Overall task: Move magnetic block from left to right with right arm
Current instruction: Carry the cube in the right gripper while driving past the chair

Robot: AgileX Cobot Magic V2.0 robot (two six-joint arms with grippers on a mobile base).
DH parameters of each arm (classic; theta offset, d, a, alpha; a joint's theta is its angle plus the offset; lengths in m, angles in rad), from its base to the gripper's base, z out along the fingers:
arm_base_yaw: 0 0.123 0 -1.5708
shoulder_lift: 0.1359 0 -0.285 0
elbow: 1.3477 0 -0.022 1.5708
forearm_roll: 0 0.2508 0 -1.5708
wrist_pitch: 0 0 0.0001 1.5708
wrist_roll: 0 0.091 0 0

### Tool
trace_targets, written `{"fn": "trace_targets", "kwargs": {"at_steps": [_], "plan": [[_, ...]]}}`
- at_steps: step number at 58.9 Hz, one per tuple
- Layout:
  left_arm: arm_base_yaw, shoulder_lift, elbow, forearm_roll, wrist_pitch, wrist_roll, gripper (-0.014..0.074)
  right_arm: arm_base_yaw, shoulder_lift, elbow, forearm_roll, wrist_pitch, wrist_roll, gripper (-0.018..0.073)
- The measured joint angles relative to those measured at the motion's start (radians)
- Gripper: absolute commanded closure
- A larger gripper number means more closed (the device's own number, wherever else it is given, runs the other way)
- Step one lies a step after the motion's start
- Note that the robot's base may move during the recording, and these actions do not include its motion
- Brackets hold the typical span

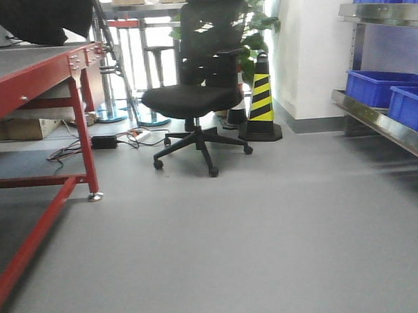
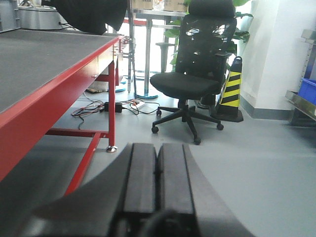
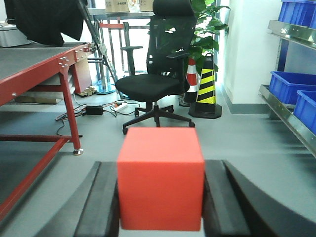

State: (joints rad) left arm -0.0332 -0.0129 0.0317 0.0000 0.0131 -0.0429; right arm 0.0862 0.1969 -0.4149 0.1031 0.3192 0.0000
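The magnetic block [image 3: 161, 177], a plain bright-red cube, fills the lower middle of the right wrist view. My right gripper [image 3: 161, 197] is shut on it, one black finger pressed against each side face. The block and gripper hang in the air over grey floor. In the left wrist view my left gripper [image 2: 157, 168] is shut, its two black fingers [image 2: 140, 173] side by side with nothing between them. Neither gripper nor the block shows in the front-facing view.
A red-framed table [image 1: 34, 73] with a dark top stands at the left. A black office chair [image 1: 193, 99] sits ahead, with a yellow-and-black cone [image 1: 261, 100] beside it. Blue bins [image 1: 378, 85] rest on a metal shelf at the right. Cables lie under the table.
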Motion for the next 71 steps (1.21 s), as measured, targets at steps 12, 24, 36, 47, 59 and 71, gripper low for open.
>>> {"fn": "trace_targets", "kwargs": {"at_steps": [12,24,36,47,59,71], "plan": [[0.000,0.000,0.000,0.000,0.000,0.000,0.0713,0.000,0.000,0.000,0.000,0.000,0.000,0.0252],[0.000,0.000,0.000,0.000,0.000,0.000,0.0712,0.000,0.000,0.000,0.000,0.000,0.000,0.0252],[0.000,0.000,0.000,0.000,0.000,0.000,0.0713,0.000,0.000,0.000,0.000,0.000,0.000,0.0252],[0.000,0.000,0.000,0.000,0.000,0.000,0.0713,0.000,0.000,0.000,0.000,0.000,0.000,0.0252],[0.000,0.000,0.000,0.000,0.000,0.000,0.0712,0.000,0.000,0.000,0.000,0.000,0.000,0.0252],[0.000,0.000,0.000,0.000,0.000,0.000,0.0713,0.000,-0.002,0.000,0.000,0.000,0.000,0.0252]]}}
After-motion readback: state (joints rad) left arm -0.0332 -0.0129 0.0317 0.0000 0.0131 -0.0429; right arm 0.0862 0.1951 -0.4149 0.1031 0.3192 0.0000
